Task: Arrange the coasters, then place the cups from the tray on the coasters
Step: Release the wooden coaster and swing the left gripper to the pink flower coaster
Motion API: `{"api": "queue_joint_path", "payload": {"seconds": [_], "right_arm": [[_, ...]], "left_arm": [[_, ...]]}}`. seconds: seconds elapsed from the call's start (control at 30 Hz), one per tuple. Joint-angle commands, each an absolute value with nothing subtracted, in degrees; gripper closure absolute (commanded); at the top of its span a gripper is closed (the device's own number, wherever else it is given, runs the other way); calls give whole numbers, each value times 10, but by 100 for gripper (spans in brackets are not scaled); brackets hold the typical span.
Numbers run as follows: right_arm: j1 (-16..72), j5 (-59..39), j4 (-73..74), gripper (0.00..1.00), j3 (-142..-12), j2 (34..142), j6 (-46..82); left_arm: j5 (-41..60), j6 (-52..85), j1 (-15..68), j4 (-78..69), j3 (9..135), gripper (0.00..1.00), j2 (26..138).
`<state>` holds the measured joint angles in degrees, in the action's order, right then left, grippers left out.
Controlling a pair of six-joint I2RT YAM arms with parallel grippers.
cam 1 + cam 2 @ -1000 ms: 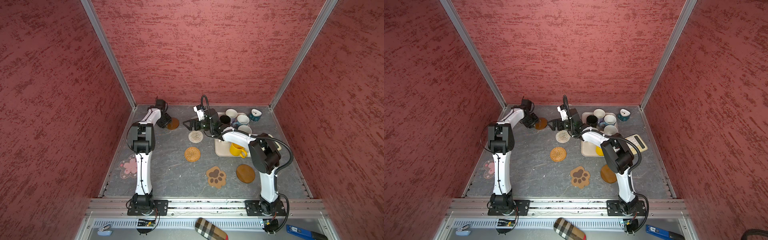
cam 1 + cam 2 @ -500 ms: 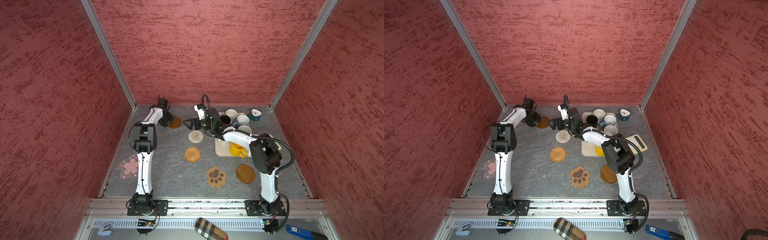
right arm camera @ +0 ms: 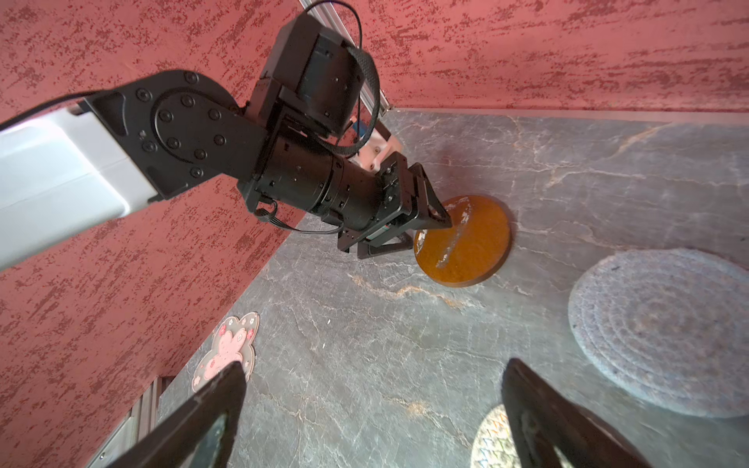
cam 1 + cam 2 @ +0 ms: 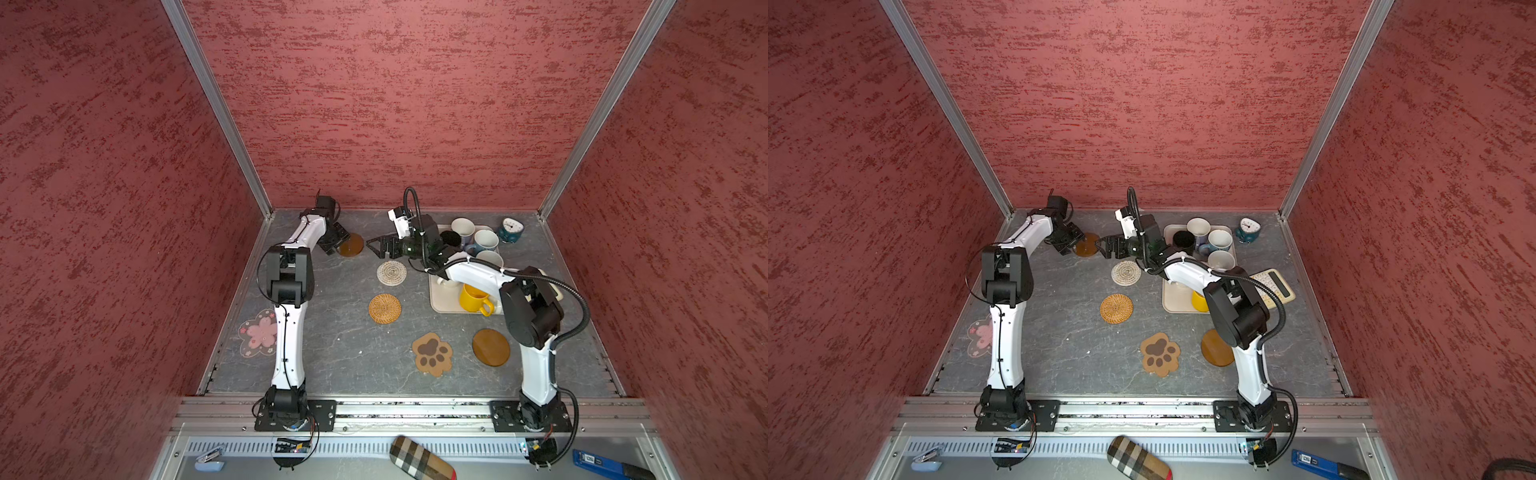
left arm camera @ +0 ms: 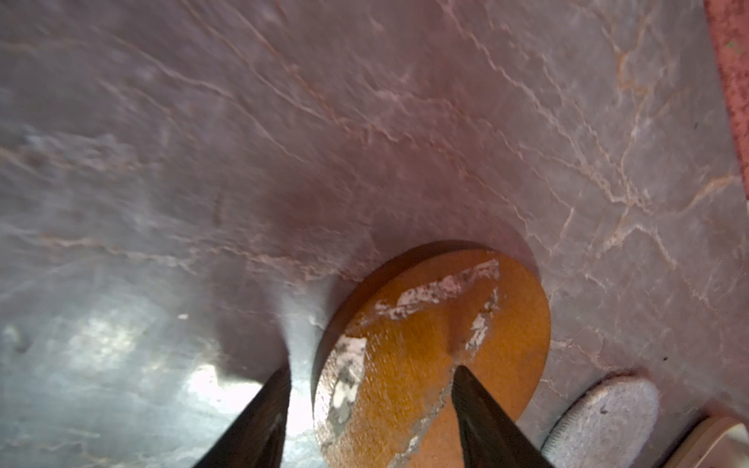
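Note:
My left gripper (image 5: 371,377) is open at the back left, its jaws astride the rim of a brown wooden disc coaster (image 4: 350,245) that lies flat on the table. My right gripper (image 3: 375,364) hangs open and empty just right of that disc, above bare table. Beside it lies a woven round coaster (image 4: 391,272). The rattan round (image 4: 385,308), paw shape (image 4: 432,354), second brown disc (image 4: 491,347) and pink flower (image 4: 258,333) lie nearer the front. The tray (image 4: 440,299) holds a black cup (image 4: 450,239), white cups (image 4: 462,228) and a yellow cup (image 4: 473,298).
A teal alarm clock (image 4: 510,230) stands at the back right. A cream calculator (image 4: 1273,286) lies right of the tray, partly under my right arm. Red walls close in the back and both sides. A checked case (image 4: 422,459) lies beyond the front rail.
My left gripper's jaws have spread apart off the brown disc, which shifted slightly right and now rests flat. The right arm has hardly moved.

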<state>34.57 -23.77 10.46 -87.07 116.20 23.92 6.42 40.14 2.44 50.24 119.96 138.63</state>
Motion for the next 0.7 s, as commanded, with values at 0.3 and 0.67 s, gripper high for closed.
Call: {"api": "queue_joint_path", "payload": {"seconds": [0.3, 0.67], "right_arm": [[352, -178, -21, 2, -939, 1114, 196], [393, -151, -62, 1, -860, 1054, 199]], "left_arm": [[-1, 387, 12, 571, 1149, 15, 1189], [-76, 442, -59, 557, 733, 0, 847]]}}
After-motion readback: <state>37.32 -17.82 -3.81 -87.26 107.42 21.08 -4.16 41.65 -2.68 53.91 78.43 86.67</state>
